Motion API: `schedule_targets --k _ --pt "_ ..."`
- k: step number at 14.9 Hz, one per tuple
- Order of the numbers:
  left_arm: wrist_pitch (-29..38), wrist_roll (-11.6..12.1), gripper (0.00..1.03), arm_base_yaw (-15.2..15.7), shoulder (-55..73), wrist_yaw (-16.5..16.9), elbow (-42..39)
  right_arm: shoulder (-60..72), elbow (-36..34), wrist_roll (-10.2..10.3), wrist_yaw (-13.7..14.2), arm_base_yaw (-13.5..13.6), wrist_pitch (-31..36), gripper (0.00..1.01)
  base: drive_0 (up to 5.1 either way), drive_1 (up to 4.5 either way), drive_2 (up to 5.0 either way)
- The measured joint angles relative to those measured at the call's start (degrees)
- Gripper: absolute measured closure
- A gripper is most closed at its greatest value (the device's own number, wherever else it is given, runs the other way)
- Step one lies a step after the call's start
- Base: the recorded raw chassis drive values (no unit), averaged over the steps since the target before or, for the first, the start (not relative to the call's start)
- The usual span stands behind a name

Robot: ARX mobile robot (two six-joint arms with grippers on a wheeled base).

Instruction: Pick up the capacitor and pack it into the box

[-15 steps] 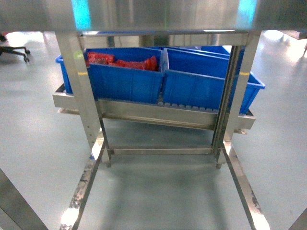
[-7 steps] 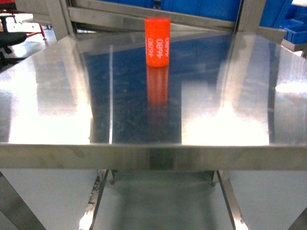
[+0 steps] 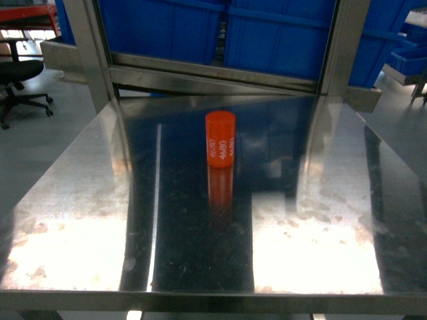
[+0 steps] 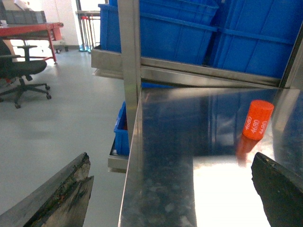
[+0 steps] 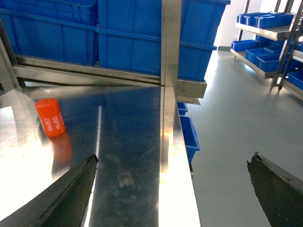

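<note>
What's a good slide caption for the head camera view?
Orange capacitor standing upright, alone on the reflective steel table, blue bins racked behind it.

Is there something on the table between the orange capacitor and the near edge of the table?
No. In the head view only bare steel table lies before the orange capacitor, carrying its reflection.

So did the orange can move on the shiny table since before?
No. The orange can sits lower in the head view now, but the table's front edge and blue bins shifted too, so the camera moved.
</note>
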Motion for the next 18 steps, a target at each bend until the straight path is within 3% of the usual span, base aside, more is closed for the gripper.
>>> schedule_targets --k 12,13,14,17,18 --pt "-0.2 0.0 0.05 0.0 0.0 0.0 0.0 0.0 0.0 0.0 0.0 0.0 -0.3 0.03 0.0 0.0 0.0" --pt "2.6 -1.2 0.05 -0.2 2.5 0.6 0.1 0.0 0.0 0.0 0.0 0.0 -0.3 0.03 0.0 0.0 0.0" --pt "11.6 -2.4 0.05 -2.8 12.1 -1.6 1.1 0.0 0.0 0.0 0.0 0.0 -0.3 0.03 0.0 0.0 0.0" --pt "42.2 -2.9 0.05 -14.6 49.7 -8.8 10.6 0.0 0.0 0.0 0.0 0.0 -0.3 0.03 0.0 0.0 0.0" --pt "45.4 -2.6 0.05 -16.1 54.6 -9.4 12.7 0.0 0.0 0.0 0.0 0.0 -0.3 0.03 0.0 0.0 0.0"
